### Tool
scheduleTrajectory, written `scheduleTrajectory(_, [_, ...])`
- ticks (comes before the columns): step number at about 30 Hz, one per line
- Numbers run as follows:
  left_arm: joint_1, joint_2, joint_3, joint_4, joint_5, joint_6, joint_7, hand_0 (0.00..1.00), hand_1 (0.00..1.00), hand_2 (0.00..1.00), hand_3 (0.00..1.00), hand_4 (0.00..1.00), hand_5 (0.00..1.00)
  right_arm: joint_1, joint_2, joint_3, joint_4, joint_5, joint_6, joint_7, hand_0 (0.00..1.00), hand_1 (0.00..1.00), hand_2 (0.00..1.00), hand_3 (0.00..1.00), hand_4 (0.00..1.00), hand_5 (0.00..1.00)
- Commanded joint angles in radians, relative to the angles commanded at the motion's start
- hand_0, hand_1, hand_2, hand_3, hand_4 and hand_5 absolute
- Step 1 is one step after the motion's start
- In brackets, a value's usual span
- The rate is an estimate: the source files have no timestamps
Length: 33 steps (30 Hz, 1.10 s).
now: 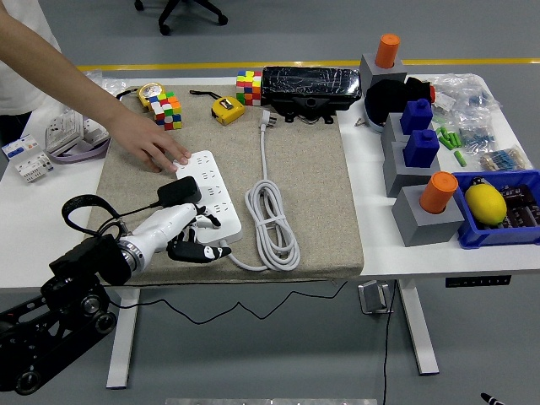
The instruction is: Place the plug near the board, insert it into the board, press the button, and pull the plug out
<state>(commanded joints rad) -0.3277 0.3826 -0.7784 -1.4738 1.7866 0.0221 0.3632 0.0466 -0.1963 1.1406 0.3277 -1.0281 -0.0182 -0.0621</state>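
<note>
A white power strip (211, 190) lies on the tan mat (312, 169). A black plug (179, 191) stands on the strip's left side, and its black cable runs off to the left. My left hand (196, 240) is at the strip's near end, just below the plug and apart from it. Its fingers are nearly closed and hold nothing. A person's hand (154, 149) presses on the strip's far end. The strip's button does not show.
The strip's own white cord is coiled (274, 224) on the mat, with its plug (267, 118) at the far end. Puzzle cubes (166, 110), a yellow tape measure (226, 110) and a black box (310, 84) line the back. Grey blocks (426, 215) and a blue bin (506, 211) stand at the right.
</note>
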Motion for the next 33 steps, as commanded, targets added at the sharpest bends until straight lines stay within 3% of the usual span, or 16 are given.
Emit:
scheduleTrajectory(12, [-0.006, -0.005, 0.007, 0.026, 0.009, 0.034, -0.013, 0.078, 0.062, 0.135, 0.707, 0.859, 0.505, 0.0, -0.002, -0.007, -0.001, 0.002, 0.0, 0.0, 0.654, 0.651, 0.658, 0.573, 0.993, 0.562])
scheduleTrajectory(20, [-0.012, -0.008, 0.022, 0.053, 0.006, 0.021, -0.004, 0.077, 0.063, 0.134, 0.719, 0.871, 0.519, 0.001, -0.003, -0.007, 0.001, 0.003, 0.0, 0.0, 0.654, 0.651, 0.658, 0.572, 0.993, 0.563])
scheduleTrajectory(28, [-0.009, -0.009, 0.031, 0.046, 0.005, 0.006, 0.002, 0.077, 0.063, 0.134, 0.721, 0.879, 0.525, -0.001, -0.002, -0.006, 0.0, 0.002, 0.0, 0.0, 0.654, 0.651, 0.658, 0.572, 0.994, 0.563])
scheduleTrajectory(31, [-0.003, -0.011, 0.018, 0.038, 0.014, 0.037, -0.033, 0.077, 0.063, 0.134, 0.721, 0.879, 0.525, -0.001, -0.002, -0.004, 0.001, 0.001, 0.0, 0.0, 0.654, 0.651, 0.658, 0.572, 0.994, 0.563])
scheduleTrajectory(32, [-0.001, -0.011, 0.007, 0.035, 0.007, 0.078, -0.073, 0.077, 0.063, 0.134, 0.721, 0.879, 0.525, -0.001, -0.002, -0.003, 0.002, 0.0, 0.0, 0.001, 0.654, 0.651, 0.658, 0.572, 0.994, 0.563])
scheduleTrajectory(33, [0.0, -0.011, 0.003, 0.035, -0.005, 0.109, -0.103, 0.145, 0.097, 0.195, 0.653, 0.88, 0.526, -0.001, -0.002, -0.003, 0.002, 0.0, 0.0, 0.0, 0.653, 0.652, 0.658, 0.573, 0.994, 0.563])
